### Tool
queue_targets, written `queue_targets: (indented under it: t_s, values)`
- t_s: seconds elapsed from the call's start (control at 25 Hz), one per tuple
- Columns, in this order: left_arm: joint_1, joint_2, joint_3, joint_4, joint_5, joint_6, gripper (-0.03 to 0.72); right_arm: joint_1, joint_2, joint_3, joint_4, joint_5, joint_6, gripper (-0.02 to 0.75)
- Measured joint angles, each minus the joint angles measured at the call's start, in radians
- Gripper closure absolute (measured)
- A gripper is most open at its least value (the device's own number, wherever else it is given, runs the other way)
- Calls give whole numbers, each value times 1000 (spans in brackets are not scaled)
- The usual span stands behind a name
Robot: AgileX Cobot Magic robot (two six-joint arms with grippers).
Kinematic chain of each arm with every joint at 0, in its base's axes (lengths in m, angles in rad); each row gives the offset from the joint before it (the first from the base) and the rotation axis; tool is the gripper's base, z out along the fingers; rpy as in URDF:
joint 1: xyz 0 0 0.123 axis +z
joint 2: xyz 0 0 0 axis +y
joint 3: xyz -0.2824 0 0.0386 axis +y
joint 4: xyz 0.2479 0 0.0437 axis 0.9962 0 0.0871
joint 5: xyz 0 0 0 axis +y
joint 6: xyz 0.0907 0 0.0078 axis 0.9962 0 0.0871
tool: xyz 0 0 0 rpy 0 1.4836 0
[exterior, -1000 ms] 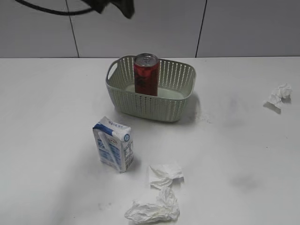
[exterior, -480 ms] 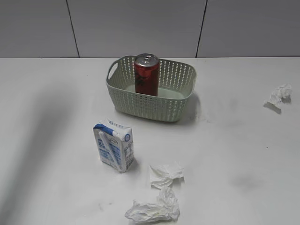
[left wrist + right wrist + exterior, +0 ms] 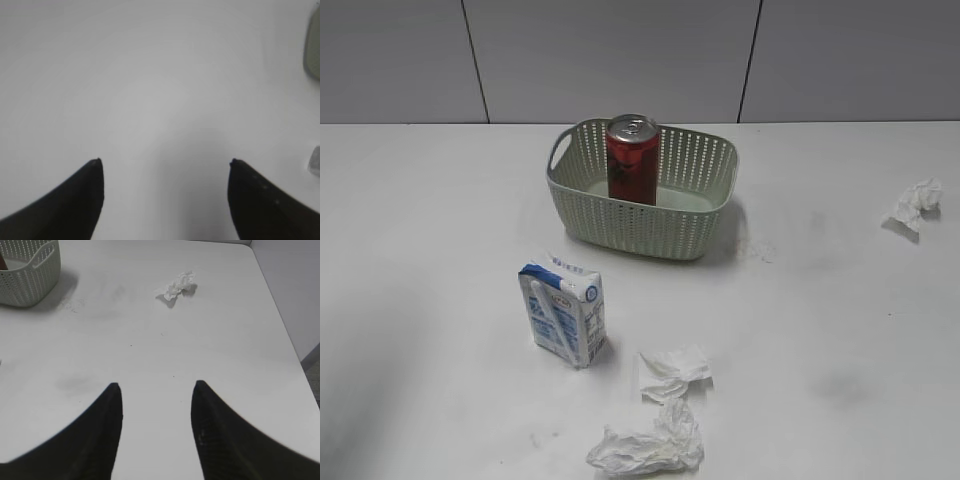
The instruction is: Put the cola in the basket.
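Observation:
The red cola can (image 3: 632, 158) stands upright inside the pale sage-green basket (image 3: 620, 215) at the back middle of the white table. No arm shows in the exterior view. In the left wrist view my left gripper (image 3: 165, 162) is open and empty over bare table, with an edge of the basket (image 3: 313, 47) at the far right. In the right wrist view my right gripper (image 3: 157, 385) is open and empty over bare table, and the basket (image 3: 27, 275) sits at the top left, far from it.
A blue-and-white milk carton (image 3: 563, 310) stands in front of the basket. Two crumpled tissues (image 3: 660, 420) lie near the front edge. Another tissue (image 3: 915, 203) lies at the far right, also in the right wrist view (image 3: 177, 285).
One second ago a dark arm part and cable showed at the top left of the exterior view; it has left the view. The can, basket and carton have not moved.

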State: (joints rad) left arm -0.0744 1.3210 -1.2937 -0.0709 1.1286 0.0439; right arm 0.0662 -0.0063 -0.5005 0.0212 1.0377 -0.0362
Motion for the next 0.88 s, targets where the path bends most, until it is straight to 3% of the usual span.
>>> queue_targets:
  t_s: [0.16, 0.44, 0.68, 0.88]
  values:
    - [0, -244, 269, 2, -59, 0, 99, 0, 0, 0, 0, 0, 0, 390]
    - [0, -585, 608, 3, -123, 0, 99, 0, 0, 0, 0, 0, 0, 389]
    - [0, -788, 753, -20, -123, 0, 99, 0, 0, 0, 0, 0, 0, 389]
    - [0, -924, 779, 33, -104, 0, 99, 0, 0, 0, 0, 0, 0, 389]
